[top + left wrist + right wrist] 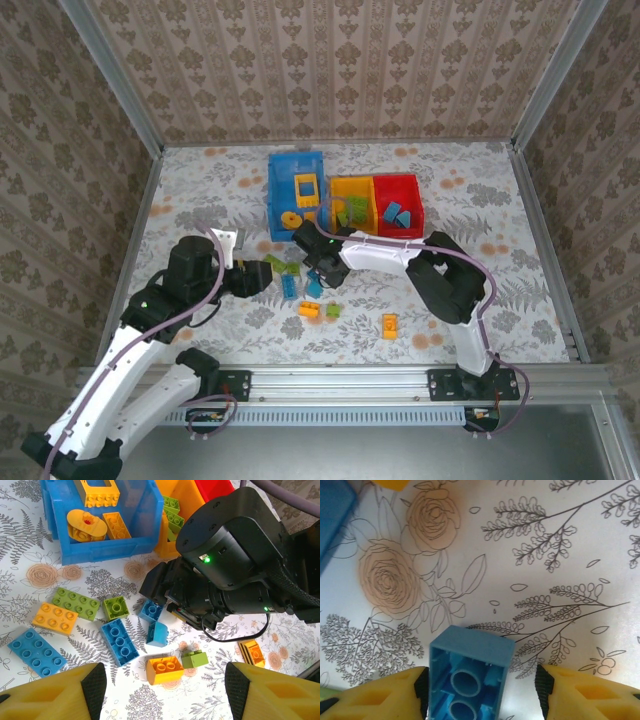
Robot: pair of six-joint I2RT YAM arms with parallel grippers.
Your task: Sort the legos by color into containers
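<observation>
As right hand (481,692) straddles blue brick (470,655), hollow underside faces wrist, tilted.

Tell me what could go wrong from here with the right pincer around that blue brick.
The blue brick shows its hollow underside and sits off-centre in the open right pincer, nearer one finger. Closing might twist it away instead of gripping it. The left pincer hangs close to the right arm, so the arms could bump.

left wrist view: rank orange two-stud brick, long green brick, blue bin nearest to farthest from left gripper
From left gripper:
1. orange two-stud brick, just ahead
2. long green brick, mid left
3. blue bin, top left
</observation>
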